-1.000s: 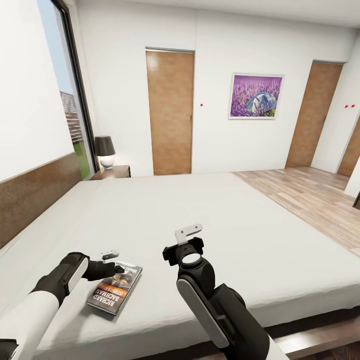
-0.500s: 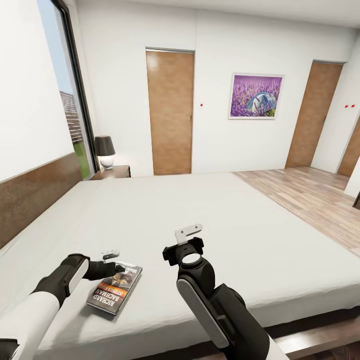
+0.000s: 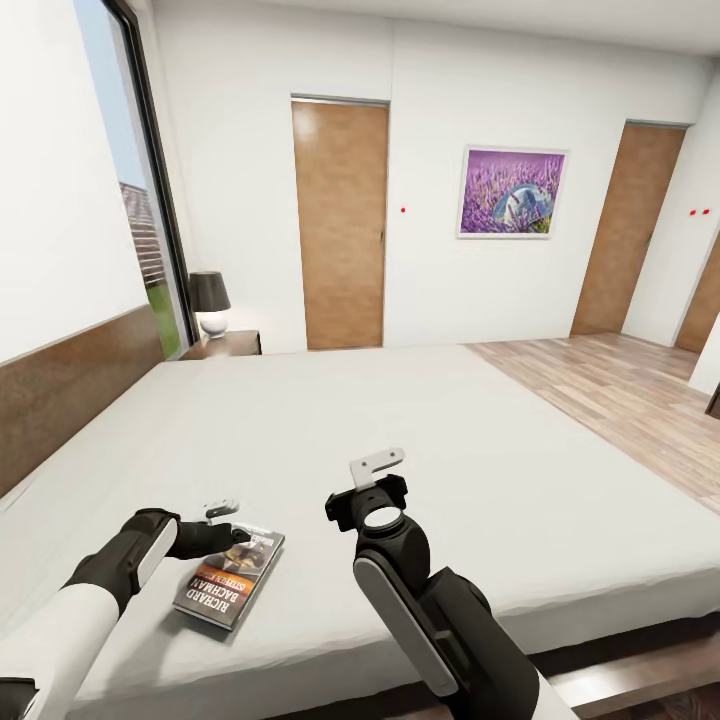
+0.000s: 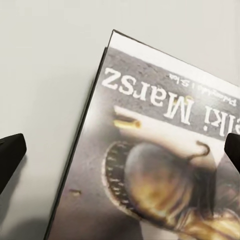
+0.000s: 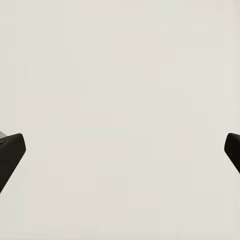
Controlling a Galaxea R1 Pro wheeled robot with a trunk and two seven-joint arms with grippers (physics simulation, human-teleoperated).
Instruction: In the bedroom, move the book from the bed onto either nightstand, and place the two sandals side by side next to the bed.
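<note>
The book [image 3: 229, 581] lies flat on the bed [image 3: 400, 440] near its front left corner, with the "RICHARD BACHMAN" lettering facing up. My left gripper [image 3: 238, 535] hovers low over the book's far end. In the left wrist view the cover [image 4: 160, 150] sits between the two wide-apart fingertips [image 4: 10, 155], so the gripper [image 4: 120, 150] is open with nothing held. My right gripper [image 3: 366, 500] points down at bare mattress to the right of the book; its fingertips [image 5: 10, 150] stand far apart, open and empty. The sandals are out of view.
A dark-brown nightstand [image 3: 225, 343] with a black-shaded lamp [image 3: 210, 300] stands at the bed's far left corner, beside the tall window [image 3: 140, 200]. The brown headboard [image 3: 70, 385] runs along the left wall. Wood floor [image 3: 620, 400] and brown doors [image 3: 340, 225] lie beyond.
</note>
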